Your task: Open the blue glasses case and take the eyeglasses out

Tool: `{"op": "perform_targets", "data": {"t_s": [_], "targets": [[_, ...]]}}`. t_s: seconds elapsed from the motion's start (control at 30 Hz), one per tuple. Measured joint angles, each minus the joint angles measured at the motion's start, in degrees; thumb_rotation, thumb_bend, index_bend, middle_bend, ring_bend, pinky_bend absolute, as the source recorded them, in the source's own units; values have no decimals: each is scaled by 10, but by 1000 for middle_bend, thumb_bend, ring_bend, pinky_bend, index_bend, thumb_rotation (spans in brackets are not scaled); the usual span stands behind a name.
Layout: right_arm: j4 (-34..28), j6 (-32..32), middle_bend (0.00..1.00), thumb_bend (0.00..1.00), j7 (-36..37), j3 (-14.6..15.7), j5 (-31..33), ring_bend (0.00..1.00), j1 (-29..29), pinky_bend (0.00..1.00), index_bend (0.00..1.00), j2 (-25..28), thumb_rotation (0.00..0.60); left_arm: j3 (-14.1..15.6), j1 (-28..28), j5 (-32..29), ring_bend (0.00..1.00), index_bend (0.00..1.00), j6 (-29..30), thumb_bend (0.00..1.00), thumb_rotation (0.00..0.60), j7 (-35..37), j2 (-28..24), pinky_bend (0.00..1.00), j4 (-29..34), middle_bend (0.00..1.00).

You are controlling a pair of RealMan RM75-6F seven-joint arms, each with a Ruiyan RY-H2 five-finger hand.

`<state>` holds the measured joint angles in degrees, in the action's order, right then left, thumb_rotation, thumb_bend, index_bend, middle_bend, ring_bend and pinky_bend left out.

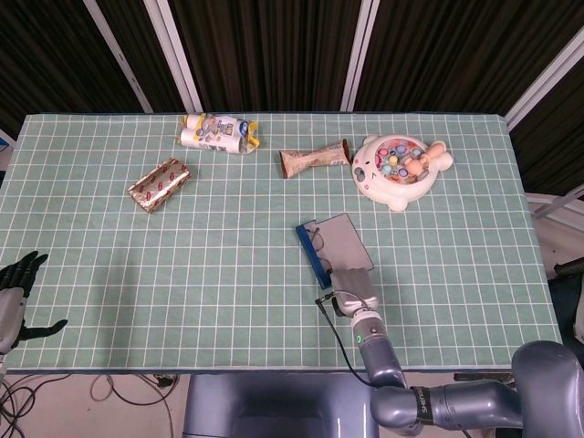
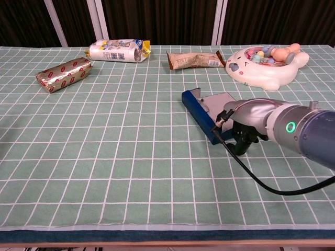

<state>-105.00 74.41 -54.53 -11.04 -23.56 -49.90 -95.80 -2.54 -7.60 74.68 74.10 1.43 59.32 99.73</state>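
Observation:
The blue glasses case (image 1: 330,248) lies open and turned at an angle in the middle of the table, its grey-lined lid (image 1: 339,240) facing up. The eyeglasses (image 1: 316,242) show dimly along its blue left edge. In the chest view the case (image 2: 205,115) sits just left of my right hand (image 2: 242,130). That hand (image 1: 354,290) is at the case's near end, fingers pointing down and mostly hidden under the wrist; whether they grip the case is unclear. My left hand (image 1: 16,294) hangs at the table's near left corner, fingers spread, holding nothing.
A white toy fishing game (image 1: 398,168) stands at the back right. A brown snack wrapper (image 1: 313,159), a white and yellow packet (image 1: 217,133) and a red-gold bar (image 1: 160,183) lie along the far side. A black cable (image 2: 261,180) trails from my right wrist.

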Motion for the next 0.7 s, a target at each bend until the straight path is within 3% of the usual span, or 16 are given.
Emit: {"op": "perform_targets", "data": {"t_s": [0.7], "targets": [[-10,1,805,552,-14,-27,28,773,-34,768,342,-41,600,-2,0,-3,0,0,-1,63,600,6,-2,0,1,0]]}}
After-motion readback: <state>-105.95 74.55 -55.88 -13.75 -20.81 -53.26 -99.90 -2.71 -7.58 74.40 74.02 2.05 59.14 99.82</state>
